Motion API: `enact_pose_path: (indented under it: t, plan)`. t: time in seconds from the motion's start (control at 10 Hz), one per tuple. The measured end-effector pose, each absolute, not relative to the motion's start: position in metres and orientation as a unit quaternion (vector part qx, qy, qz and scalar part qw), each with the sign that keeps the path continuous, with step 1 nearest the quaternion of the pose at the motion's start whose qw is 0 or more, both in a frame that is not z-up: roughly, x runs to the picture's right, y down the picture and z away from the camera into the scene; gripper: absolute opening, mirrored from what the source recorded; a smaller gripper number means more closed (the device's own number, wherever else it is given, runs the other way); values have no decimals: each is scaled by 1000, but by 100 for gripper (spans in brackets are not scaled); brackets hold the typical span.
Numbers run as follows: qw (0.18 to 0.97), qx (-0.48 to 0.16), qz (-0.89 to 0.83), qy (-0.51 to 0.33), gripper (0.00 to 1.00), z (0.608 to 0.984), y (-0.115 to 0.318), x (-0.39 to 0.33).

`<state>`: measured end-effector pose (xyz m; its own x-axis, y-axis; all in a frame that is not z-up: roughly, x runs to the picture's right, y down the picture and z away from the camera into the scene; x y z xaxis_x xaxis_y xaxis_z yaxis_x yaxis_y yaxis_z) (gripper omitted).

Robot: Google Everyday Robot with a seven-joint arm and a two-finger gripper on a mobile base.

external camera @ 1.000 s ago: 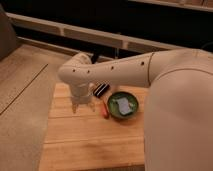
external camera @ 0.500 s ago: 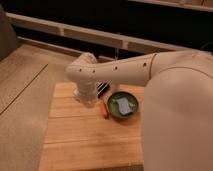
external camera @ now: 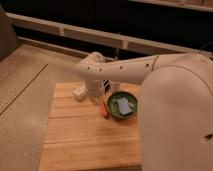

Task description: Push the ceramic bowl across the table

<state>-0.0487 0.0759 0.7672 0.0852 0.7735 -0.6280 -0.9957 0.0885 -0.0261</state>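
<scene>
Gripper (external camera: 98,96) hangs over the table (external camera: 82,142) — just beside the ceramic bowl (external camera: 113,103).

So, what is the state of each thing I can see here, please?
ceramic bowl: upright on the table, a pale object inside.
pale object: lying in the bowl.
orange-red piece: lying flat just left of the bowl.
gripper: well above the table, left of the bowl.
table: level, carrying bowl and piece.

Smooth white rounded arm (external camera: 131,68), row of small dark dots along it; pale gripper (external camera: 96,95) beneath its end.
</scene>
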Motion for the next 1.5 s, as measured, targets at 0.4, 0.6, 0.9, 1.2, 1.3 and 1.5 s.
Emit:
enact_pose_path:
  t: [0.4,0.6,0.9,1.2,1.3,1.5]
  plan:
    - [705,-219,626,252,0,778,77,-44]
    - [698,-229,622,270,0,801,89,-31]
    - [692,-251,617,278,0,838,99,-31]
    - [670,-285,631,267,0,870,109,-32]
    - [663,-296,636,261,0,878,112,-34]
    - [654,-307,643,255,0,886,115,-31]
